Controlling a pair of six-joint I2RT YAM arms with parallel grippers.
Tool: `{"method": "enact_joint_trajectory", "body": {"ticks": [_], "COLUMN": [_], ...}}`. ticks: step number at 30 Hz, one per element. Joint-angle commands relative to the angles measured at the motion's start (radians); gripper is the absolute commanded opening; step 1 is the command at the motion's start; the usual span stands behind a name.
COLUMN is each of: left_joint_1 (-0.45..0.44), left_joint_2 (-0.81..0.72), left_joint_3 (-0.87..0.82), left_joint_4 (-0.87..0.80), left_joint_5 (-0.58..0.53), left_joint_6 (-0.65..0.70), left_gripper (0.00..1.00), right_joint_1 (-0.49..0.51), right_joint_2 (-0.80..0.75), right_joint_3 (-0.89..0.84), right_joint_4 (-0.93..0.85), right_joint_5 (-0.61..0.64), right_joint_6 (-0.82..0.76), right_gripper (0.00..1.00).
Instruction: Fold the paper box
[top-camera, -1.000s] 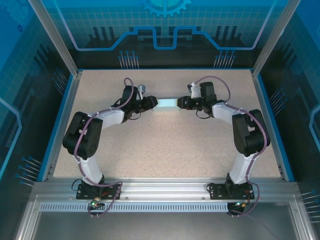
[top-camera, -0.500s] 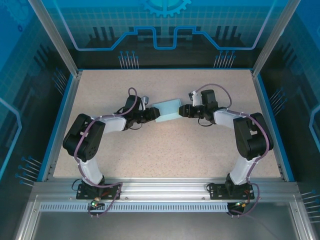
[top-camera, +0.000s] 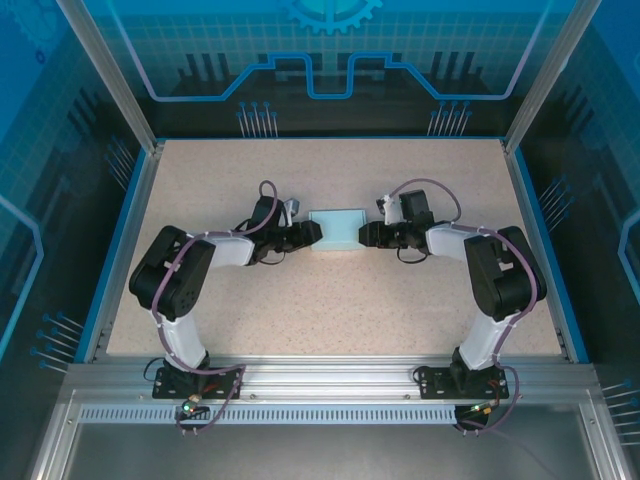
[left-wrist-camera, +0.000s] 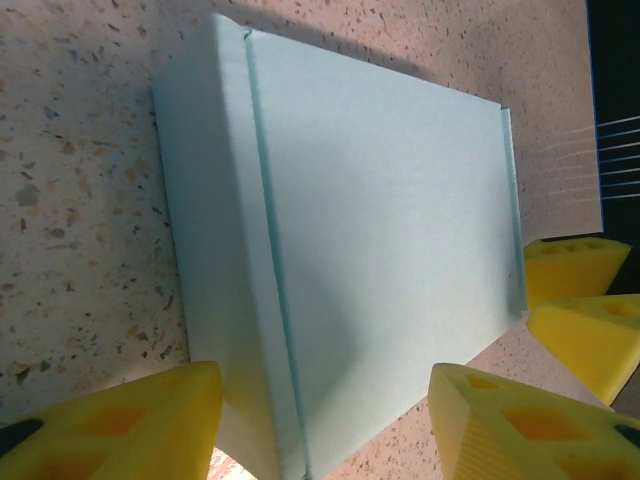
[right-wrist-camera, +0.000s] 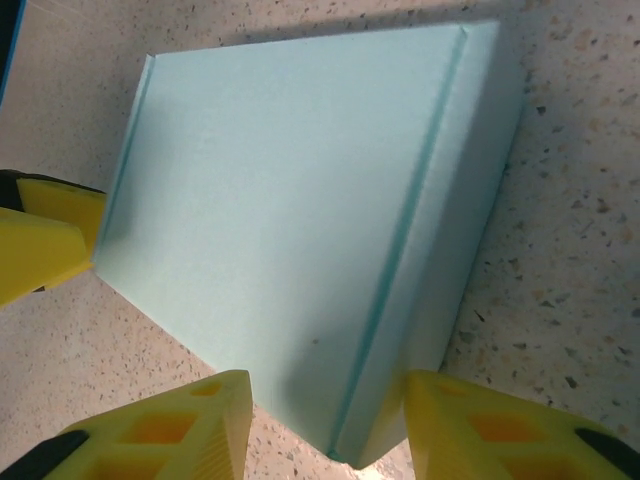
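Top external view shows the pale light-blue card box (top-camera: 335, 231) near the speckled table (top-camera: 330, 310)'s middle, your left gripper (top-camera: 312, 233) and right gripper (top-camera: 364, 234) open astride its ends; likely light and crushable, so pinch folded edges gently.

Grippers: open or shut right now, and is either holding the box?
Left gripper: open, fingers astride a corner of the box.
Right gripper: open, astride the opposite corner.

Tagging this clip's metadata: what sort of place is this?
Probably a lab robot cell, not a home: speckled tabletop framed by aluminium extrusion, blue printed enclosure panels, two bolted arms at a light-blue paper box.
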Motion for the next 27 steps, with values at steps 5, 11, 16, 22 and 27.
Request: {"method": "enact_joint_trajectory", "body": {"ticks": [5,11,16,22,27], "left_joint_1": [0.016,0.032,0.033,0.035,0.042], "left_joint_2": [-0.058,-0.134,-0.262,-0.444,-0.596], "left_joint_3": [-0.025,-0.024,-0.047,-0.065,-0.112], "left_joint_4": [-0.036,-0.119,-0.205,-0.337,-0.368], "left_joint_5": [0.001,-0.057,-0.133,-0.293,-0.426], "left_joint_6": [0.091,0.172,0.258,0.386,0.441], "left_gripper": [0.66,0.69,0.7,0.74,0.8], "right_joint_1": [0.015,0.015,0.017,0.017,0.011], "right_joint_2": [-0.133,-0.265,-0.384,-0.524,-0.625], "right_joint_3": [-0.022,-0.022,0.003,0.033,0.033], "right_joint_4": [-0.132,-0.247,-0.365,-0.449,-0.486], "right_joint_5": [0.094,0.204,0.317,0.461,0.597], "right_joint_6": [-0.083,-0.148,-0.214,-0.275,-0.321], "right_gripper": [0.48,0.48,0.49,0.5,0.59]}}
